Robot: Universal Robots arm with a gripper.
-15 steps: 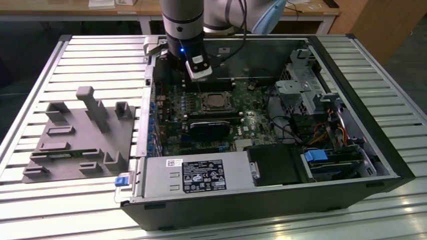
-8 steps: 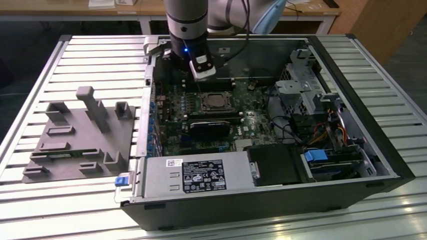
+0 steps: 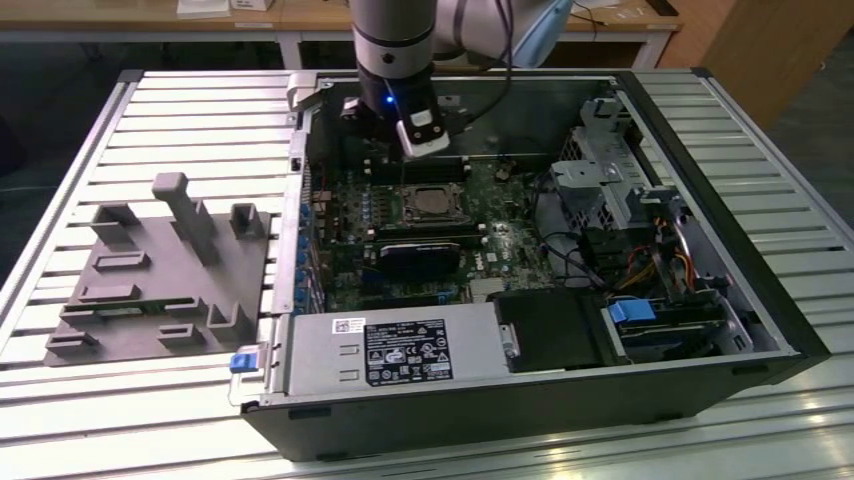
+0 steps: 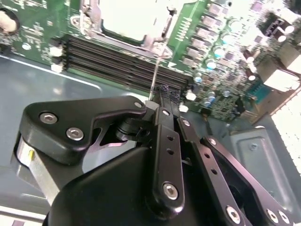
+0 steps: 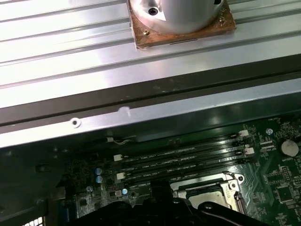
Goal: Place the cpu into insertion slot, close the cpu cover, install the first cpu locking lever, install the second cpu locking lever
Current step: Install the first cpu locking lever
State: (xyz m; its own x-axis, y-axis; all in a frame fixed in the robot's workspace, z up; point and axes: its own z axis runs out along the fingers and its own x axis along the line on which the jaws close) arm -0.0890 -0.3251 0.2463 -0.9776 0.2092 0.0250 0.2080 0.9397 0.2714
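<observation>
The cpu (image 3: 430, 204) is sitting in the insertion slot (image 3: 406, 206) with the cpu cover (image 4: 131, 42) flat over it; a thin locking lever (image 4: 158, 66) sticks out toward the gripper (image 4: 167, 94), jaws pressed together right at its end; the open computer case (image 3: 747, 300) lies on the slatted bench (image 3: 200, 110).

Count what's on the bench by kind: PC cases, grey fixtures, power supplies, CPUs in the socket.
PC case: 1
grey fixture: 1
power supply: 1
cpu: 1
Total: 4
</observation>
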